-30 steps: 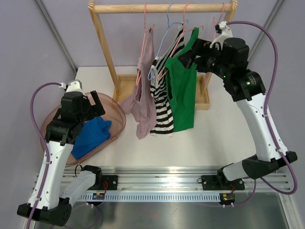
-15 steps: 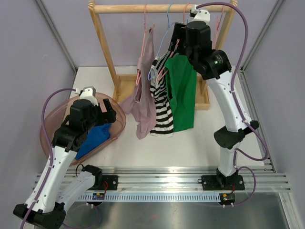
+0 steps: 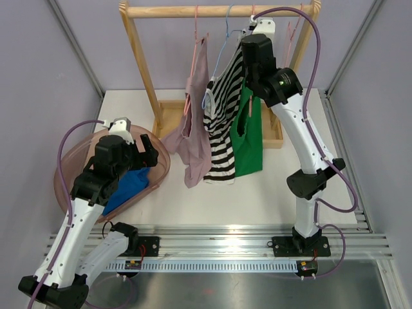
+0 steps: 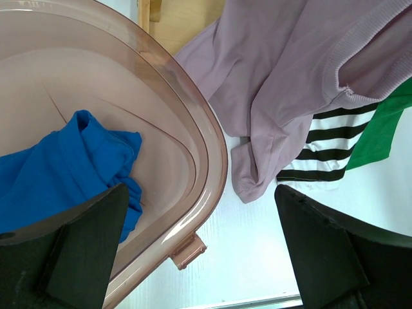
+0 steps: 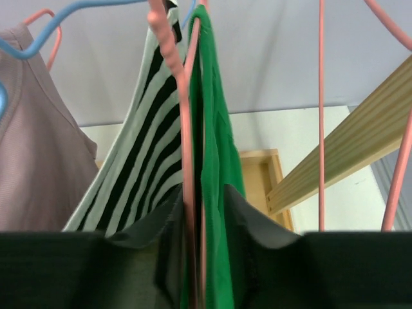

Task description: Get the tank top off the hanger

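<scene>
Garment under task, the green tank top, is being carried on a thin pink wire hanger. The hanger is hooked over the top rail of the light wooden clothes rack, and the top is hanging at the right end of the row of clothes.

The right gripper is being held high at the shoulder of this top, just under the rail. In the right wrist view its jaws are being kept narrow, with the pink hanger wire and the green strap pinched between them.

A black-and-white striped top is hanging against the left side of the green one. A mauve top is hanging further left, its lower end drooping close to the white bench; whether it is touching cannot be told.

The left gripper is being held with its jaws wide apart and nothing between them, over the rim of the translucent brown plastic basket. A crumpled blue cloth is lying inside the basket. The basket is standing on the bench to the left of the rack, well apart from the green tank top.
</scene>
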{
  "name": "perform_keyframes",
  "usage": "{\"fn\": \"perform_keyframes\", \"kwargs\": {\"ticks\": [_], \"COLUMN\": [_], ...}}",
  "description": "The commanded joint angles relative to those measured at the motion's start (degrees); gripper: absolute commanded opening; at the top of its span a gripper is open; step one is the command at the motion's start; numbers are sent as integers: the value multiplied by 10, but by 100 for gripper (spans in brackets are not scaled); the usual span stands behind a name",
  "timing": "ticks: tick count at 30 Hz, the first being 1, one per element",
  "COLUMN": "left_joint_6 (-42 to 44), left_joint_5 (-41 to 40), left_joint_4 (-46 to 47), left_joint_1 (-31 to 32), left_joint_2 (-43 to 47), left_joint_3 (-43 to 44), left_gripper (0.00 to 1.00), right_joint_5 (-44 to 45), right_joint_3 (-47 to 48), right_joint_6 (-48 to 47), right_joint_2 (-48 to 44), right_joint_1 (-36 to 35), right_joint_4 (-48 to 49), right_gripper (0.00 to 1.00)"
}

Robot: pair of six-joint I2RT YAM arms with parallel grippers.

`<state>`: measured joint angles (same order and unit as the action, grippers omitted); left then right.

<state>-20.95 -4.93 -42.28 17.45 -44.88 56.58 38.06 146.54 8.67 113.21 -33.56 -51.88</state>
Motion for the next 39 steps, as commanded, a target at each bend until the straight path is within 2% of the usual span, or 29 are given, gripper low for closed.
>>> {"fn": "perform_keyframes", "kwargs": {"ticks": [1, 3, 5, 8, 11, 19, 27, 30, 35, 39], "left_joint_6": [7, 6, 6, 5, 5, 2, -3, -8, -15, -29], "left_joint_5": [19, 20, 23, 26, 29, 27, 40, 47, 91, 97], "left_joint_4": [31, 31, 32, 32, 32, 35, 40, 43, 62, 75], "left_joint_1": [2, 2, 2, 3, 4, 8, 17, 21, 30, 52], "left_joint_2": [7, 6, 6, 6, 5, 16, 18, 22, 16, 6], "left_joint_3": [-4, -5, -5, -6, -5, -3, 4, 11, 26, 49], "left_gripper": [99, 99, 99, 99, 99, 99, 99, 99, 99, 99], "right_joint_5": [27, 11, 5, -5, -23, -57, -81, -100, -172, -207], "right_joint_3": [-12, -23, -24, -21, -15, 28, 16, -26, -157, -245], "right_joint_6": [-25, -30, -32, -38, -46, -71, -66, -52, -23, -6], "right_joint_2": [-44, -49, -54, -62, -71, -87, -127, -163, -254, -315], "right_joint_1": [-5, -1, 0, 0, 1, 3, 3, 3, 3, 3], "right_joint_4": [25, 29, 28, 27, 30, 34, 25, 20, 31, 37], "right_gripper": [33, 17, 6, 6, 0, 0, 0, 0, 0, 0]}}
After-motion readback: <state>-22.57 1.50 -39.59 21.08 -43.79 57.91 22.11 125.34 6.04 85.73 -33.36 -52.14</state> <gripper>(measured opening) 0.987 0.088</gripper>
